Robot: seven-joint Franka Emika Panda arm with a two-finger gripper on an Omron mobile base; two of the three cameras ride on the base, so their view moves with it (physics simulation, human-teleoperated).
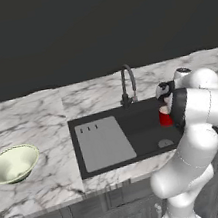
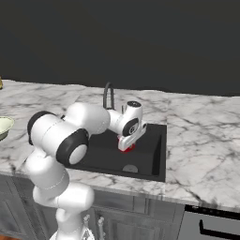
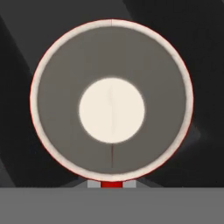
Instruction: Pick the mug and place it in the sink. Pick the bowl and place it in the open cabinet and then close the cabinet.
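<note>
Red shows at the sink (image 1: 104, 155): the mug (image 1: 164, 118) hangs over the black basin, in its right half, just under my arm's wrist in the left base view. In the right base view I see the mug (image 2: 127, 148) as a small red patch directly beneath the gripper (image 2: 125, 143), which points down into the basin, with the round drain on the basin floor below and in front of it. In the hand view I look straight down into the mug (image 3: 111, 101): a pale rim ringed by a thin red edge, grey inner walls and a cream round bottom, with the dark basin around it. At the bottom edge of that view a red strip of the mug's wall sits between two small grey finger pieces, so I read the fingers as drawn narrow and clamped on the mug's wall. I cannot tell whether the mug's base touches the basin floor. The grey ribbed drainboard occupies the left half of the sink, and the dark curved faucet (image 1: 128, 83) stands at the back edge, just behind the gripper. The bowl (image 1: 12, 163) rests upright on the marble counter (image 1: 42, 122), well apart from the sink on its left; in the right base view its rim shows at the left edge (image 2: 3, 125).
</note>
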